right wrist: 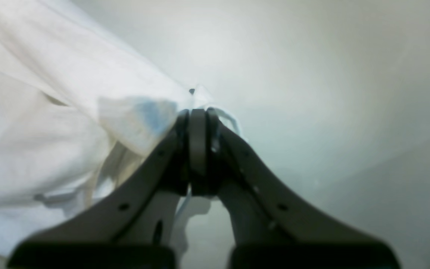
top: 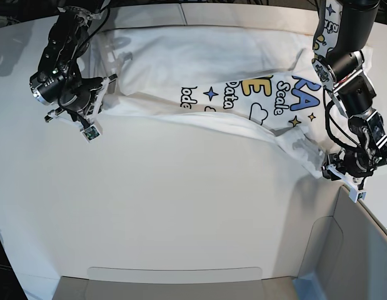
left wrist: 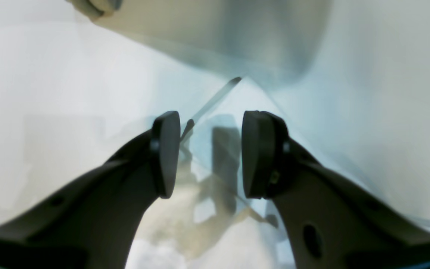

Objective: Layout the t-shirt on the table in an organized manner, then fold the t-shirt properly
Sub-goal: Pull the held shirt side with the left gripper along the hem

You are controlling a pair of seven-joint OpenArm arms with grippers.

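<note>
1. Left gripper (left wrist: 210,157): jaws apart, holding nothing
2. Right gripper (right wrist: 198,123): clamped on t-shirt (top: 206,75) edge
3. T-shirt stretched, rumpled, across far side of table (top: 180,206), lettering up

Grey bin-like panels (top: 343,250) along the near and right edges, dark floor strip at far left.

The t-shirt (top: 206,75) is lying spread across the far part of the tabletop (top: 180,206). The right gripper (top: 100,94) is sitting at the t-shirt's left end, the left gripper (top: 334,170) at its near right corner.
</note>
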